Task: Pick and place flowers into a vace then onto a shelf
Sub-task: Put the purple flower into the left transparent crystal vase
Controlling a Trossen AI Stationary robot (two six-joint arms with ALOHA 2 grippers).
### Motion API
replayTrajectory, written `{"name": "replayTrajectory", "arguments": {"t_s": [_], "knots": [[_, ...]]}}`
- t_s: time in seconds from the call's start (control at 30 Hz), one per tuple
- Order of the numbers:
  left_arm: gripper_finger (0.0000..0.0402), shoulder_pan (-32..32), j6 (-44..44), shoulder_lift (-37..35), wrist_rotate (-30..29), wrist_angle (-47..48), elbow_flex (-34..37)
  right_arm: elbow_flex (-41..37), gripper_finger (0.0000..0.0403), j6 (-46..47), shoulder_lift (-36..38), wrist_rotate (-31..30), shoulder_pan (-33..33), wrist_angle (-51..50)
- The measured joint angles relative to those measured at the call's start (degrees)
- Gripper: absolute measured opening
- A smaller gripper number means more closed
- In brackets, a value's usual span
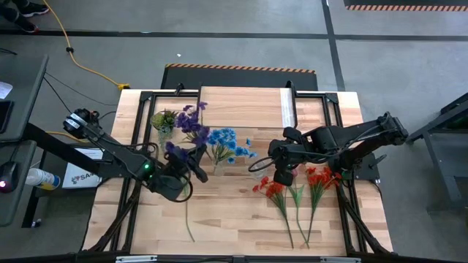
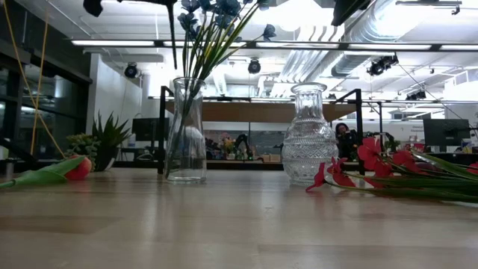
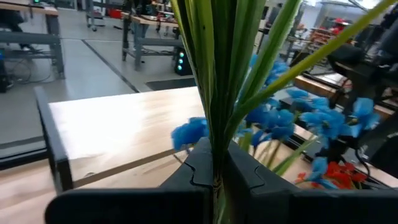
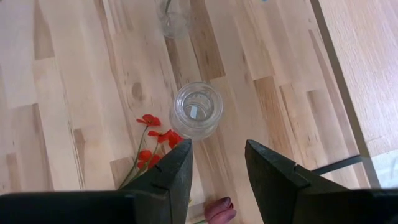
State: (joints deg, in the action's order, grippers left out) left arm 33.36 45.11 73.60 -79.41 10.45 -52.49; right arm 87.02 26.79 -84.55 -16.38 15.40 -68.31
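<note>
Far left of the desk [image 1: 219, 219] there's a little spiky green plant [image 1: 162, 119] sitting at the back corner. Just right of it is the purple bunch [image 1: 191, 120], and the left tool [image 1: 196, 162] is clamped tight around a bundle of green stems [image 3: 219, 74], holding them up above the desk. In the low view the blue flowers' stems lean down into the tall clear vase [image 2: 186, 131], with dark blooms up top. The blue flowers [image 1: 228, 143] sit in that vase, bright blue heads showing past the stems in the left wrist view too. One loose stem [image 1: 189, 223] lies on the desk nearer the front edge, and a red bud [image 2: 79, 167] with a green leaf lies flat at the low view's left.

The shelf [image 1: 241, 106] is at the back middle of the desk, light planks on thin black legs.

Moving right, the right tool [image 1: 280, 177] hangs over the desk with its fingers [image 4: 166, 175] parted and nothing between them, looking straight down at a round ribbed glass vase [image 4: 196, 110] that stands upright. Red flowers [image 1: 311, 183] lie flat on the desk at the right, stems pointing toward the near edge, some blooms just beside that vase.
</note>
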Motion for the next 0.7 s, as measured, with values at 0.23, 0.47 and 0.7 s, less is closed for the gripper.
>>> {"name": "replayTrajectory", "arguments": {"t_s": [0.23,0.47,0.7], "knots": [[0.0046,-0.02,3.57,1.62,-1.04,1.71,0.0,0.0,0.0139,0.13,0.0,-0.24,-0.02,0.07],[0.0046,-0.02,6.12,3.62,-2.41,1.78,0.02,0.0,0.0139,0.15,0.0,-0.22,-0.02,0.49],[0.0046,-0.04,6.45,3.93,-4.09,1.55,0.02,0.0,0.0139,0.17,0.0,-0.21,-0.02,0.5]]}}
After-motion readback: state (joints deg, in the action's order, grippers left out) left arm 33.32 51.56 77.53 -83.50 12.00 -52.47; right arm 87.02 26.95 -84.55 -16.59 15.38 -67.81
